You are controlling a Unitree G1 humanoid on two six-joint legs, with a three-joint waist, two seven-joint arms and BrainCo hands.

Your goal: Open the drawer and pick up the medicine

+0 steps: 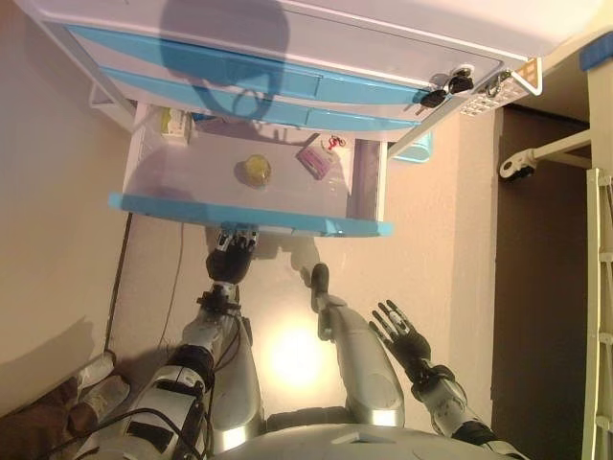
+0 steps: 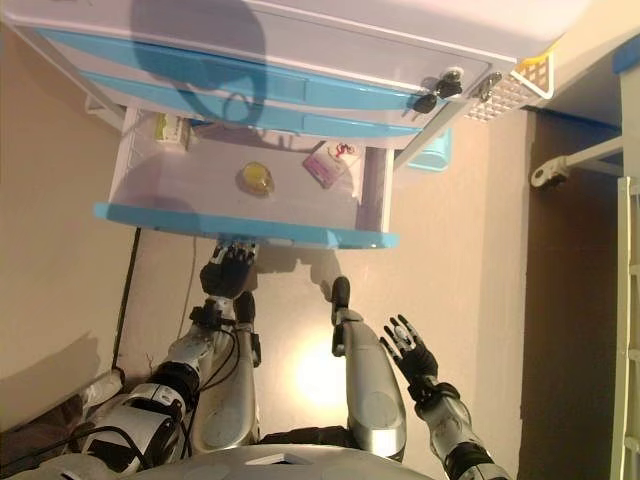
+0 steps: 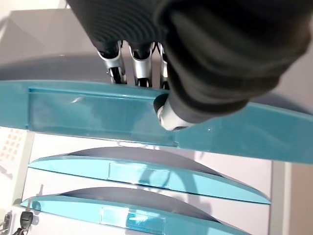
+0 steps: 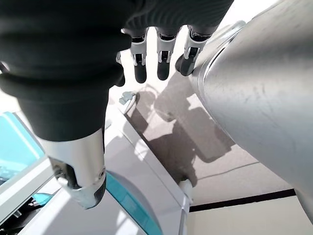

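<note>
Left hand [image 1: 231, 257] fingers hook the open drawer [image 1: 251, 227] front; right hand [image 1: 400, 333] hangs spread, empty.

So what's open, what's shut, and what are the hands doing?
Bottom drawer: pulled open, small items inside.
Upper drawers: shut.
Keys: hanging at the cabinet's lock.
Left hand: fingers hooked on the open drawer's front.
Right hand: open, holding nothing.

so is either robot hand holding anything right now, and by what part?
The left robot hand grips the open drawer by its blue front edge, fingers hooked over it. The right robot hand is open and holds nothing.
</note>
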